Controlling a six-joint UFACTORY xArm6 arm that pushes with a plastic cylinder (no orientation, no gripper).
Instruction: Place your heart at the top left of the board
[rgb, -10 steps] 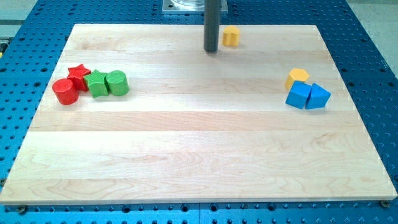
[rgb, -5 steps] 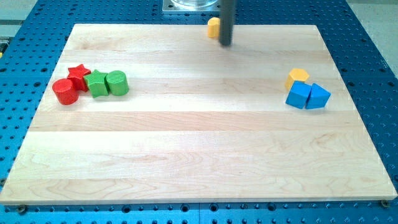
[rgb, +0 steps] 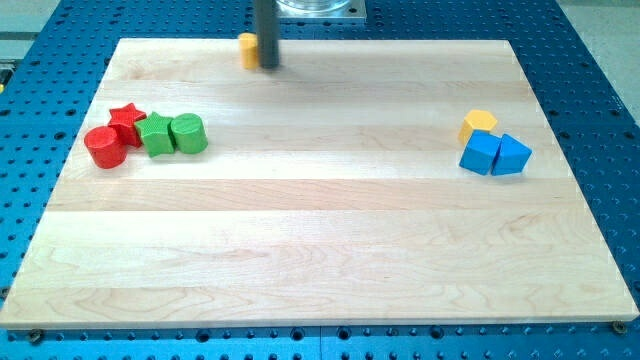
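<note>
Desk (rgb: 300, 250): pale wood board on blue perforated surface. Yellow heart block (rgb: 247, 50): at desk's top edge, left of centre, partly hidden, shape unclear. My tip (rgb: 267, 66): touching heart's right side. No fingers; rod only.

Along the board's (rgb: 300, 250) top edge, my tip (rgb: 266, 67) touches the yellow block (rgb: 247, 49); leftward to the top-left corner lies bare wood. The red star (rgb: 126, 117) cluster sits lower, near the left edge.
</note>
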